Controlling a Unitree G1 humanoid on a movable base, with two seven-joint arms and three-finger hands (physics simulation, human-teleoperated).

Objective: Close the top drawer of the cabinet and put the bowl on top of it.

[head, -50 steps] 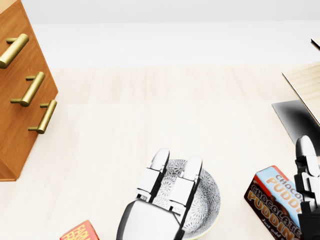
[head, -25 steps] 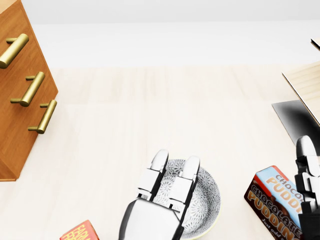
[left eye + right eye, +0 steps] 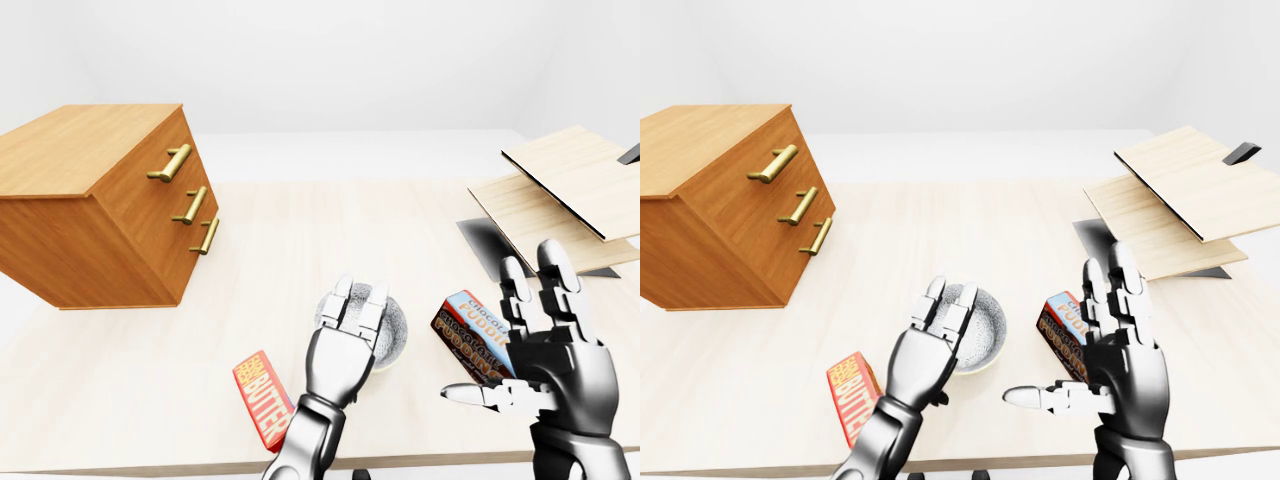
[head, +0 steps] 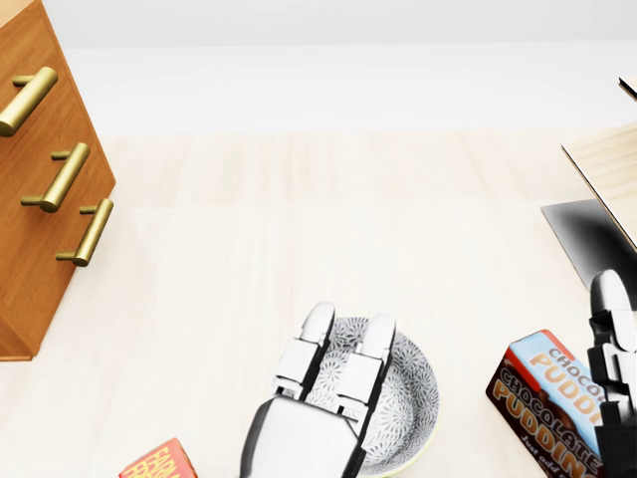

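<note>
we find the bowl (image 4: 410, 398) resting on the light wooden table (image 3: 300, 230), near the bottom edge of the head view and a little right of centre. it is patterned grey inside and sits upright.

the left hand (image 3: 340, 345) lies over the bowl, palm down, with its fingers (image 4: 311, 344) stretched straight across the bowl's left half toward the far rim. the fingers are extended and not curled round the bowl; we cannot tell whether they touch it.

the right hand (image 3: 550, 350) stands upright at the right of the left-eye view, fingers apart and the thumb pointing left. it holds nothing. it stands before the right part of a chocolate pudding box (image 4: 542, 398), which lies just right of the bowl.

the cabinet (image 3: 90, 190) stands at the left of the table, well apart from the bowl. its top surface is bare wood. the face carries three brass handles, the top handle (image 3: 170, 162) uppermost, and in the eye views all three drawer fronts look flush with that face.

a red butter box (image 3: 265, 400) lies on the table left of the left forearm. pale wooden boards (image 3: 570, 190) sit stacked and tilted at the right.
</note>
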